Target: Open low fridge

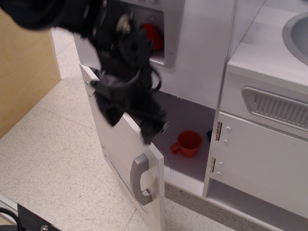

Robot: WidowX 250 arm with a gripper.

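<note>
The low fridge's wide white door [117, 144] stands swung out to the left, with its curved silver handle [139, 179] free on the door's front. The open compartment [192, 113] holds a red cup [187, 143]. My gripper [132, 121] is black and motion-blurred. It hangs over the door's top edge, above the handle and apart from it. Its fingers look spread and hold nothing.
A grey-framed niche with a red strawberry [153, 34] is above the fridge. A narrower white door with brass hinges [262, 159] and a vent panel [279, 108] stand to the right, with a sink [298, 33] above. A wooden panel [24, 62] stands at the left.
</note>
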